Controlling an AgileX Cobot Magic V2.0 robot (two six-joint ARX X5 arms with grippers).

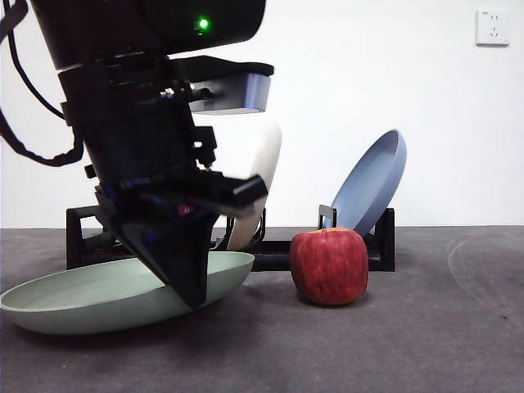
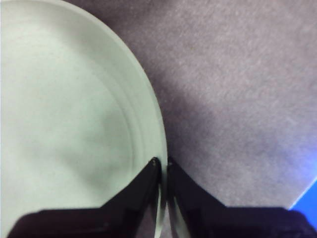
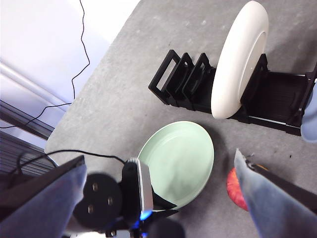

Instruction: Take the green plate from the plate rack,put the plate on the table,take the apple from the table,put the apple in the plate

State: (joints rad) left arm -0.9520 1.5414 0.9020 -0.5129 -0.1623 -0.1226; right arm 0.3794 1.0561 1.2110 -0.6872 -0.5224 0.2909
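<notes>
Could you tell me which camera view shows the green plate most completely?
The right wrist view: the green plate appears whole from above. The front view shows it side-on behind the left gripper; the left wrist view shows only part.

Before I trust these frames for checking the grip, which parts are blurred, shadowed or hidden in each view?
Front view: the dark left tool blocks part of the round pale green plate; the blocky red apple is sharp. Left wrist view: plate rim and tool tips are soft, and a shadow lies on the dark grey table. Right wrist view: the right tool is blurred at the edges.
</notes>
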